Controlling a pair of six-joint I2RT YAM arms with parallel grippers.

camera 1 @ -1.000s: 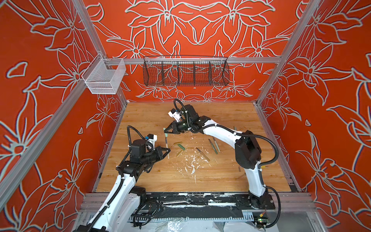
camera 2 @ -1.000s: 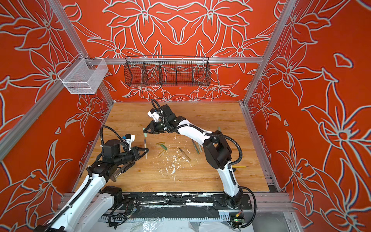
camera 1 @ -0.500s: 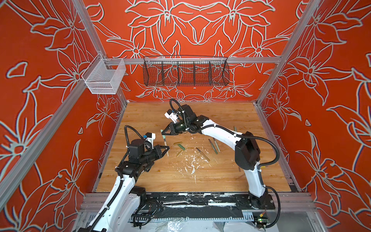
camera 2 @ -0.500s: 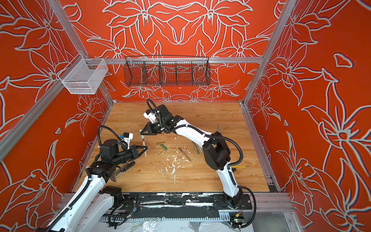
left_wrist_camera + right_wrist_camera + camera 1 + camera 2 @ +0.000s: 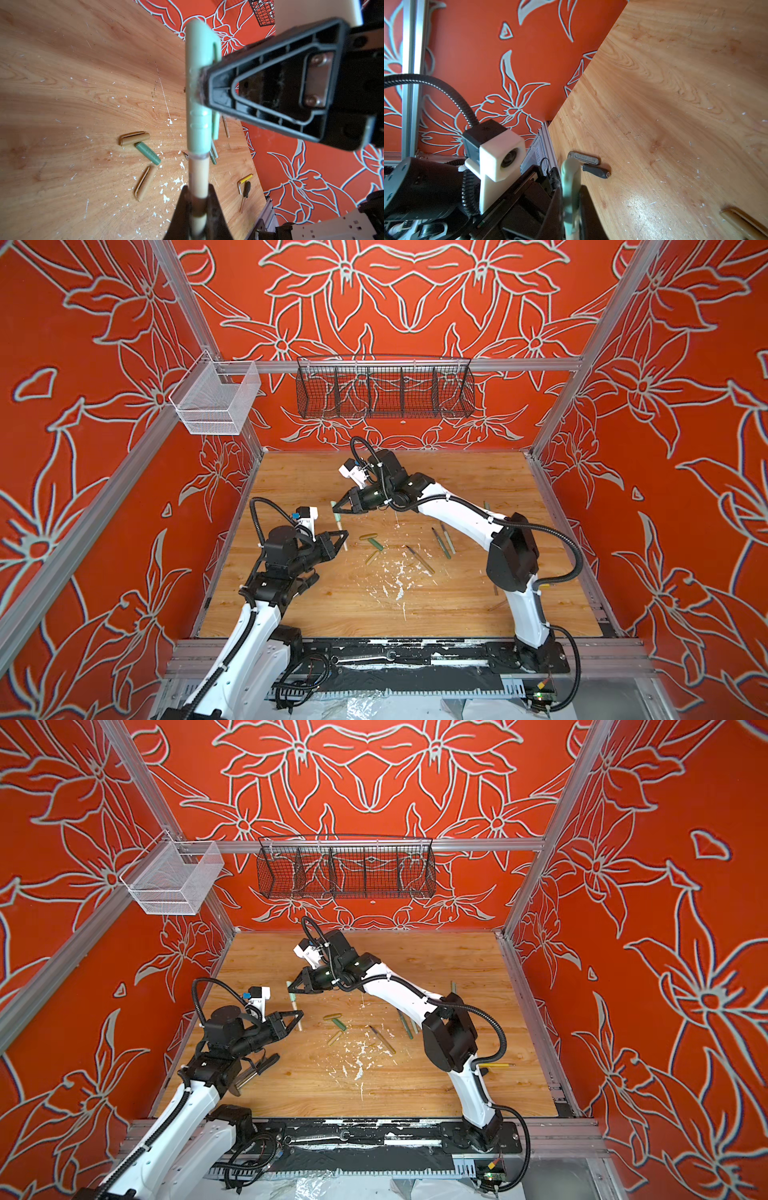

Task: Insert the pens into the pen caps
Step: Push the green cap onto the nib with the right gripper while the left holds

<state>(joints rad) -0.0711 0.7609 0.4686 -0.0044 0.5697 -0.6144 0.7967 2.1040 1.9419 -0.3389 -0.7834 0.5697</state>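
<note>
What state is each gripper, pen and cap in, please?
Left gripper, shut on the beige plastic pen.
Right gripper, shut on the pale green plastic cap.
Pale green plastic cap, fitted over that pen's end.
Dark green ribbed cap, lying loose.
Two tan caps, lying loose.
Spare pens, lying uncapped.

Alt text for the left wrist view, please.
A pale green cap, clamped in the right gripper, sits end to end on a tan pen held by the left gripper. On the wooden table beneath lie two tan caps and a dark green cap.
</note>
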